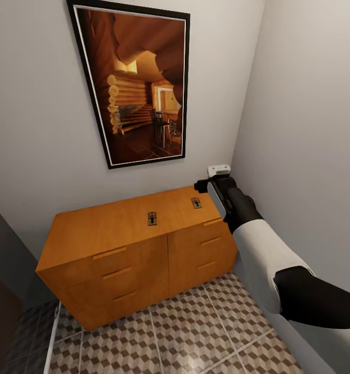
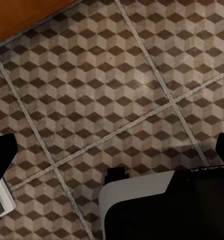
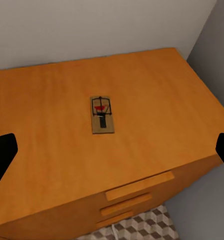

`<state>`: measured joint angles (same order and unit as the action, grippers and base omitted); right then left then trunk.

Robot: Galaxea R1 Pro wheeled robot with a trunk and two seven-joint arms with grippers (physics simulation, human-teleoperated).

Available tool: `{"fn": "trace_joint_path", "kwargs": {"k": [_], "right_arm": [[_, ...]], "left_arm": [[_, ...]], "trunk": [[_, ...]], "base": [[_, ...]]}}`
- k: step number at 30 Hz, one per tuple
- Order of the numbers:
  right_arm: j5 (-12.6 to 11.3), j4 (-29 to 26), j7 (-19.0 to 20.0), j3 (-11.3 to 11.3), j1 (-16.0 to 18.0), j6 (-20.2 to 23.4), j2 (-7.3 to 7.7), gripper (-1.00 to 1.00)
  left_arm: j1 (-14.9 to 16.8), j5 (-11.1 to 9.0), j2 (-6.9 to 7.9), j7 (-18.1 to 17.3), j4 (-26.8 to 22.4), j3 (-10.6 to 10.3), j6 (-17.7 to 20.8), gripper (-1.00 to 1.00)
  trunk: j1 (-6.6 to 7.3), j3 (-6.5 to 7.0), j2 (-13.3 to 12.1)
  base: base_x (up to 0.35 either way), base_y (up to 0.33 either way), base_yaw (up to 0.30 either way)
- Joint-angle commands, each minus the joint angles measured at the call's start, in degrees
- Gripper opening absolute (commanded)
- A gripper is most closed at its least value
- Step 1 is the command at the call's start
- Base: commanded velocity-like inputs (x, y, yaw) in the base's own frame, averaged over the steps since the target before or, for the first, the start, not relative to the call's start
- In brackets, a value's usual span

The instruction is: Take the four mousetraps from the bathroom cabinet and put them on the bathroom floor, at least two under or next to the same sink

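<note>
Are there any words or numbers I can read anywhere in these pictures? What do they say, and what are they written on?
One bit of white lettering stands on the dark robot part in the left wrist view; it is upside down, cut off and too blurred to read.
The mousetraps on the cabinet carry a red mark, no readable text.
The framed picture on the wall carries no words.

The low orange-brown wooden cabinet [image 1: 118, 249] stands on the cube-patterned tile floor [image 1: 196, 332], backed against the wall beneath a black-framed picture [image 1: 136, 78]. Two small flat wooden mousetraps lie on its top — one [image 1: 152, 218] mid-top, the other [image 1: 196, 202] further right, near the corner.
</note>
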<state>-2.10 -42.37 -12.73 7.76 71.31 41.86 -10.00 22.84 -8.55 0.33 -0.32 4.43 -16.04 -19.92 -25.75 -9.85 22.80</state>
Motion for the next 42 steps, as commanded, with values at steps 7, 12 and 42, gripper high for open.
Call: {"fn": "trace_joint_path", "kwargs": {"k": [7, 12, 42], "right_arm": [[-0.34, 0.99, 0.73, 0.21, 0.06, -0.56, 0.0, 1.0], [-0.34, 1.13, 1.52, 0.23, 0.06, -0.42, 0.0, 1.0], [-0.23, 2.63, 2.31, 0.15, -0.03, -0.72, 0.0, 1.0]], "left_arm": [[0.1, -0.5, -0.06, -0.03, 0.22, -0.49, -0.39, 1.0], [0.1, -0.5, -0.06, -0.03, 0.22, -0.49, -0.39, 1.0], [0.1, -0.51, 0.09, 0.46, 0.29, -0.48, 2.47, 1.0]], "trunk": [[-0.03, -0.12, 0.12], [-0.03, -0.12, 0.12], [-0.03, -2.49, 0.12]], "base": [[0.0, 0.0, 0.0], [0.0, 0.0, 0.0], [0.0, 0.0, 0.0]]}}
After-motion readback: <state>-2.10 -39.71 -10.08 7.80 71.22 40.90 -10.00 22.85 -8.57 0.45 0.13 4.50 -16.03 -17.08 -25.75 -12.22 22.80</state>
